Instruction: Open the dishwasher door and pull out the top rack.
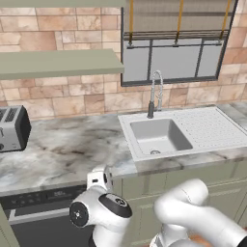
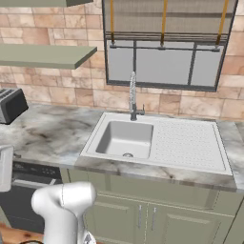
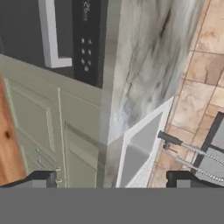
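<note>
The dishwasher door (image 1: pixel 43 226) sits closed under the marble counter (image 1: pixel 62 144) left of the sink (image 1: pixel 159 135), likely rigid and hinge-weighted, best taken by its silver bar handle (image 3: pixel 50 35); the gripper (image 3: pixel 109 180) stands spread, holding nothing.

We've got the dishwasher door (image 1: pixel 41 226) shut and upright under the marble surface, left of the sage-green cabinets. It's a black panel with a silver bar handle (image 3: pixel 50 35) and a dark control strip (image 1: pixel 38 197) along its top edge.
</note>
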Available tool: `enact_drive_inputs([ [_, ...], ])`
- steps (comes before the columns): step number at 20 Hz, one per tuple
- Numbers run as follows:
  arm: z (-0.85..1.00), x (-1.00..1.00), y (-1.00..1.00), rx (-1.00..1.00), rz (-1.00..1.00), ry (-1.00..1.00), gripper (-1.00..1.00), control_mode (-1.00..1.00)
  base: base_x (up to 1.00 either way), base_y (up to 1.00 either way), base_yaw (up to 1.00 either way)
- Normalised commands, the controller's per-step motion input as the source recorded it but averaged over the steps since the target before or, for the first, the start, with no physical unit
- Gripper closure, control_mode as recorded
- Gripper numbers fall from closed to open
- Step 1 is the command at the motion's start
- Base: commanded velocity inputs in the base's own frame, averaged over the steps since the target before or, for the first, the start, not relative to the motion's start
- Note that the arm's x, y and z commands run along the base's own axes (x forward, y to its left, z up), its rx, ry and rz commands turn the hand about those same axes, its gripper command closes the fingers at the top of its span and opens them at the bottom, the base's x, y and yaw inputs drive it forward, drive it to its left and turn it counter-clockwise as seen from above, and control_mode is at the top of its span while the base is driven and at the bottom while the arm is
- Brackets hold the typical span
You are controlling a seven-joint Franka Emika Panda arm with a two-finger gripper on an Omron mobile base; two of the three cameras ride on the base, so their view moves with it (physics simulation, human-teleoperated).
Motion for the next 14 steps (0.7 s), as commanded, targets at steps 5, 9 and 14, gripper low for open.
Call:
enact_drive_inputs([
  [5,-0.26,0.09,0.74,-0.11,-0.02,0.01,-1.0,-1.0,0.0,0.0,0.0],
  [9,-0.14,0.06,0.5,-0.02,-0.11,0.0,-1.0,-1.0,0.0,0.0,0.0],
  [14,-0.37,0.0,0.43,0.0,-0.15,0.0,-1.0,-1.0,0.0,0.0,0.0],
])
